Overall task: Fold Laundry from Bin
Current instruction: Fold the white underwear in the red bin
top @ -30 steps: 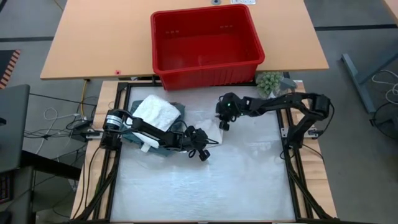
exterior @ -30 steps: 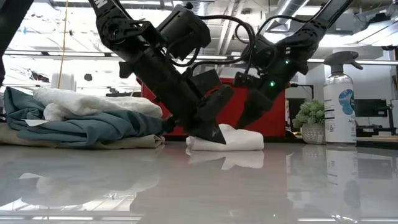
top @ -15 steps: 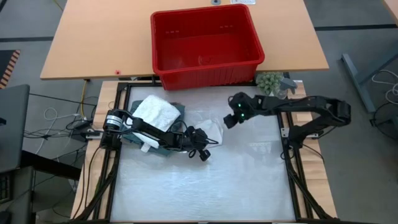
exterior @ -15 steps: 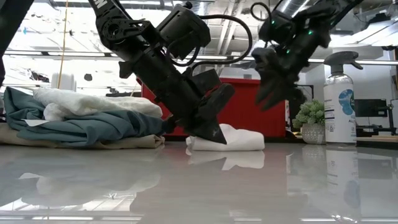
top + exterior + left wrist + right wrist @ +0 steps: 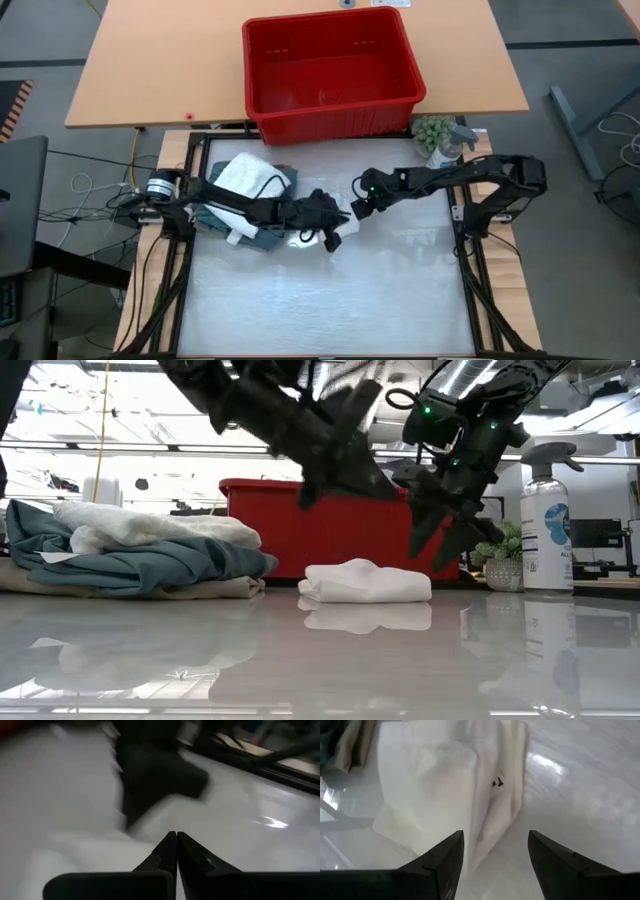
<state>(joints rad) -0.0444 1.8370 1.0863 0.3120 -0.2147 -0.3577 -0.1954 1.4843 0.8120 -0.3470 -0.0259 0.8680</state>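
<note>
Two grippers hover over folded white cloth (image 5: 450,785): left gripper (image 5: 176,851) closed empty, right gripper (image 5: 495,857) open; the left one is rising.

No text, label, brand, number or sign can be read in any view. The spray bottle (image 5: 548,520) at the table's far edge carries a pale label, but nothing on it is legible. A small dark mark on the folded white cloth (image 5: 496,782) is too small to make out.
</note>
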